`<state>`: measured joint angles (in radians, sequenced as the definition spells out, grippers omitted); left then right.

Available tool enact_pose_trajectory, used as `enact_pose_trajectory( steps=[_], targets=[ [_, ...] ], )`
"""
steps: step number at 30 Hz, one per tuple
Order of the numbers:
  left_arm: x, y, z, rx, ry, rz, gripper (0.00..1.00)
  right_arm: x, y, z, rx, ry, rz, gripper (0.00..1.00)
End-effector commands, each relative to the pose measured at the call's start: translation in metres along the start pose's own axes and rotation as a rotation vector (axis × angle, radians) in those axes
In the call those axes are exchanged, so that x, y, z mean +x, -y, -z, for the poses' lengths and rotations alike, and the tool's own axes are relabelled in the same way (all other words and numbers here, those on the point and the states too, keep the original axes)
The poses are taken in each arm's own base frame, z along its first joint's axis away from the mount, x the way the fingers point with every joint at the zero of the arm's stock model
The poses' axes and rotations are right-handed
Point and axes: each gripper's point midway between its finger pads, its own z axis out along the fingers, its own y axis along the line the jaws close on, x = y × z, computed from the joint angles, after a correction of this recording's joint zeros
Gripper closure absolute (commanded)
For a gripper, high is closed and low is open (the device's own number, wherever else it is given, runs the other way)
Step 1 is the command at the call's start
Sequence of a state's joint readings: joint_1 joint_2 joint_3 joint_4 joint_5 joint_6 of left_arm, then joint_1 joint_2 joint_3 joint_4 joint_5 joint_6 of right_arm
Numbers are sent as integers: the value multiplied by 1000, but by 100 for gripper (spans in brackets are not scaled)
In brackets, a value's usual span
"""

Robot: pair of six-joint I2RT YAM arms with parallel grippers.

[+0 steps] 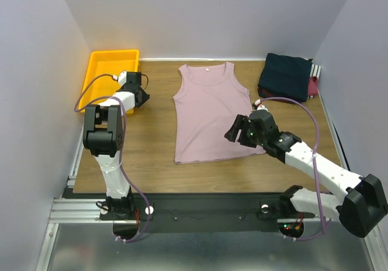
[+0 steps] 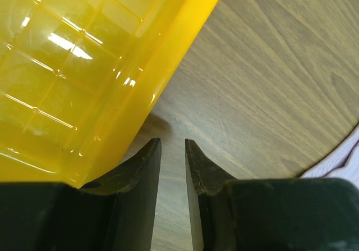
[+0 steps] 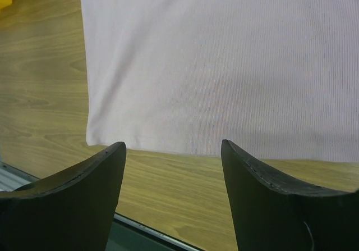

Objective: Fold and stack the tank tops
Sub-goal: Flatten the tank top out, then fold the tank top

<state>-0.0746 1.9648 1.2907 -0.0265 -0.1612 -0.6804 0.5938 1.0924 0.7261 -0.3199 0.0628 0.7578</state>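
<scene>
Wooden worktop [image 1: 151, 143] carries a pink tank top [image 1: 209, 114] flat at mid-worktop, folded tank tops [image 1: 288, 77] at the far right corner. Right pincer [image 1: 239, 131] gapes over its hem; left pincer [image 1: 138, 95], nearly together, empty, beside a yellow tray [image 1: 109, 65].

Yellow tray [image 2: 84, 65] wall crowds the left fingers [image 2: 147, 172] on their left. Bare surface [image 2: 269, 94] lies ahead. Right fingers [image 3: 106, 167] have bare surface between them, pink tank top [image 3: 224, 65] hem just beyond.
</scene>
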Motion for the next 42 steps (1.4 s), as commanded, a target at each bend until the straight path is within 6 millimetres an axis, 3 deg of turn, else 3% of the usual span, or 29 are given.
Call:
enact_pose_trajectory(
  steps=[1,6,8,9,11,12,15,18,26,32,34,42],
  targets=[
    [-34,10,10,3,66,-8,64,-23,-33,2,-58,94,9,26],
    [-46,16,18,26,96,-30,61,3,-51,-7,-66,51,57,26],
    [-45,29,24,97,87,-37,61,8,-65,-10,-85,46,68,26],
    [-45,37,25,144,91,-38,60,21,-70,-15,-78,25,96,26],
    [-38,56,32,247,60,-58,60,31,-81,-21,-78,14,124,26],
    [-32,69,36,292,41,-75,60,35,-98,-19,-100,19,147,26],
    [-23,92,47,377,26,-117,57,55,-110,-35,-74,-6,202,26],
    [-11,111,58,451,17,-139,54,76,-134,-47,-83,-30,259,29],
    [15,126,62,534,-44,-179,44,122,-170,-71,-70,-67,384,38],
    [17,127,65,540,-49,-172,44,147,-171,-88,-10,-76,462,49],
    [17,127,65,543,-51,-169,44,145,-179,-88,2,-41,478,52],
    [14,131,71,559,-48,-163,44,153,-168,-107,89,-18,544,64]
  ],
)
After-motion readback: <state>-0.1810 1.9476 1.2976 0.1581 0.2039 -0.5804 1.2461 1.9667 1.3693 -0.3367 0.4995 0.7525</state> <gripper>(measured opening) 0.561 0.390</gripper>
